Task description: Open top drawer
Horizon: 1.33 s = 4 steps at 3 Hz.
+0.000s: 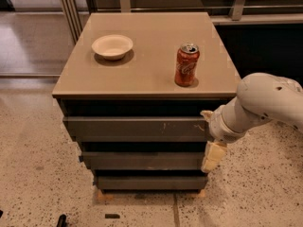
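One empty bowl (112, 46) and a can (187, 65) top the cabinet (156, 37); the gripper (210, 136) gapes right of the top drawer (135, 128).

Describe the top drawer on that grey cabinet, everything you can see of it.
The top drawer is a long, flat, dark grey front with no handle. Its finish is matte, like painted metal or laminate, with small pale scratch marks right of its middle. It sits level just under the tan tabletop, with a dark gap between them, and above two lower grey drawer fronts. It looks shut, not pulled out. The robot's pale hand hangs at its right end, slightly below it; whether they touch cannot be told.
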{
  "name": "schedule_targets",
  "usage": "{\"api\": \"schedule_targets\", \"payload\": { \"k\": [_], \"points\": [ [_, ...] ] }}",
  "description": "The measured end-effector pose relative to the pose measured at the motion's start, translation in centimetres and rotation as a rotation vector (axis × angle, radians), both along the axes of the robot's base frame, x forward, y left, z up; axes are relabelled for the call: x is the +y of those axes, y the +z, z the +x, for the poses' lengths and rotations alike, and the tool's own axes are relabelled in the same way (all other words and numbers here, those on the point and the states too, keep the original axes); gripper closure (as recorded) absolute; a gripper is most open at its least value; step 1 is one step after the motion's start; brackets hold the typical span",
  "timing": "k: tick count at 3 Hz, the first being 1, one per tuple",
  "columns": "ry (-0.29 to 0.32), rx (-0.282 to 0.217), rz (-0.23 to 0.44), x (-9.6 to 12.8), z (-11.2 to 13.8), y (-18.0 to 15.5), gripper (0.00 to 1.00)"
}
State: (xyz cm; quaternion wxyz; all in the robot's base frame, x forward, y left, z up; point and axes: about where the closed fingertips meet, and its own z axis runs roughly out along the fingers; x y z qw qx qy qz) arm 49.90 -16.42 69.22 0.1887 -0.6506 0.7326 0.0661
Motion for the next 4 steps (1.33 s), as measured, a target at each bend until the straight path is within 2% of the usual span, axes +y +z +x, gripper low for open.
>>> {"api": "schedule_targets", "payload": {
  "k": [1, 2, 3, 4],
  "points": [
    [0.016, -0.031, -0.021, -0.1, 1.1, -1.0, 0.0],
    [0.025, -0.04, -0.038, -0.4, 2.6, -2.1, 0.0],
    [0.034, -0.032, -0.049, -0.3, 4.0, -3.3, 0.0],
    [0.071, 0.006, -0.057, 0.7, 6.8, -5.9, 0.0]
  ]
}}
